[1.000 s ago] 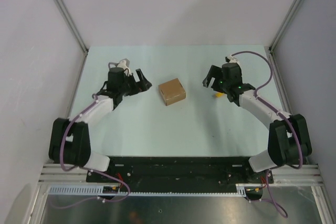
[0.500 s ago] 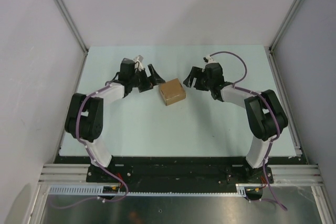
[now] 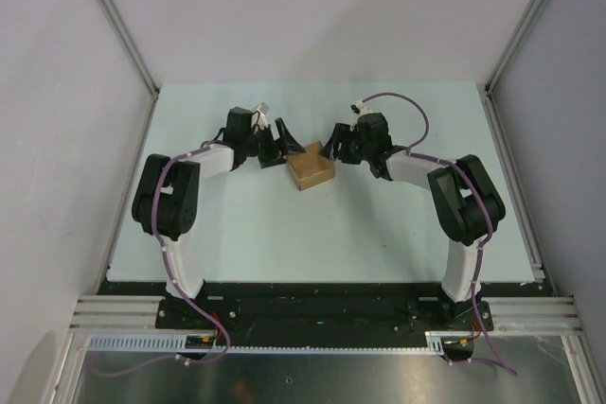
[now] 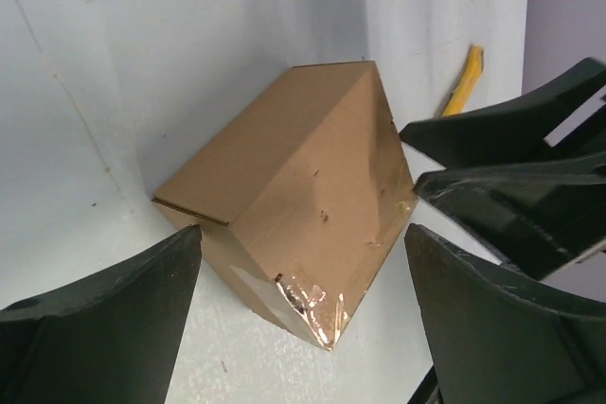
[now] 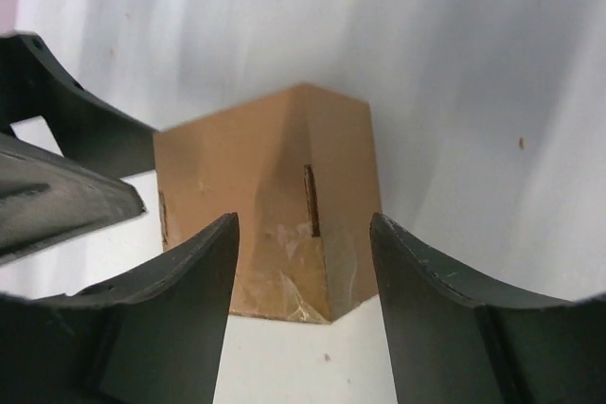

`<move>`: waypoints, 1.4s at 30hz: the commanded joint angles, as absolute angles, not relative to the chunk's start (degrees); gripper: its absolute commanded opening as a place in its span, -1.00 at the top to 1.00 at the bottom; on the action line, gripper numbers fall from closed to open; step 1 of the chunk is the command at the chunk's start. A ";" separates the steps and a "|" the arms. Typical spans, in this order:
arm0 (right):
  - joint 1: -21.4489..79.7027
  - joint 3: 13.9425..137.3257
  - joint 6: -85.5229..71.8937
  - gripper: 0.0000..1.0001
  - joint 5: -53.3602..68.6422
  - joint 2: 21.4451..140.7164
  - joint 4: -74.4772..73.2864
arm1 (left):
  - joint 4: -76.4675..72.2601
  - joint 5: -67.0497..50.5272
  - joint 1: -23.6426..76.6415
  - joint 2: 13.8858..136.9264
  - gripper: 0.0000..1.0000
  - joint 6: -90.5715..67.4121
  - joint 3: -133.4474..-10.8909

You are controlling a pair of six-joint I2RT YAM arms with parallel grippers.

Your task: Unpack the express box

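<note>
I count one express box [image 3: 311, 166], just above the middle of my top view. One yellow cutter [image 4: 464, 82] sits upper right in the left wrist view. Two arms: left arm [image 3: 167, 198], right arm [image 3: 464, 198]. Two grippers, left gripper [image 3: 283, 150] and right gripper [image 3: 332, 146], centre frame. One table [image 3: 284, 234].

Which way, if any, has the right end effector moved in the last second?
Yes. In the top view the right end effector has travelled leftward, closing up on the box, which has stayed put.
</note>
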State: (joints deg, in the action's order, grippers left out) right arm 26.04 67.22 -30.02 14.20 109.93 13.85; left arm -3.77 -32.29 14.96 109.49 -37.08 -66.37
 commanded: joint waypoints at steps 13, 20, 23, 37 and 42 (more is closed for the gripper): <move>29.44 69.26 -27.86 -0.04 17.58 102.66 -5.80 | -4.75 -33.67 15.12 111.01 -0.85 -34.01 -70.84; 32.25 69.17 -24.79 -0.02 15.91 101.78 -9.84 | -4.22 -30.59 14.85 110.92 -0.84 -33.49 -70.84; 33.40 69.17 -23.99 -0.01 14.60 100.90 -10.90 | -4.13 -29.97 14.33 111.00 -0.84 -32.96 -71.10; 38.40 65.22 -16.19 0.32 7.04 94.57 -13.19 | -3.78 -21.98 12.75 115.74 -0.78 -33.65 -78.91; 49.30 64.77 -8.09 0.74 0.09 96.94 -13.97 | -3.87 -26.97 12.74 123.56 -0.52 -37.26 -85.16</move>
State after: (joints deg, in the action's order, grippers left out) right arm 42.33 65.39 -15.25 4.14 95.94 -12.99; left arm -2.92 -24.49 12.93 118.72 -34.74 -80.01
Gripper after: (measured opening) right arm 0.209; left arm 0.797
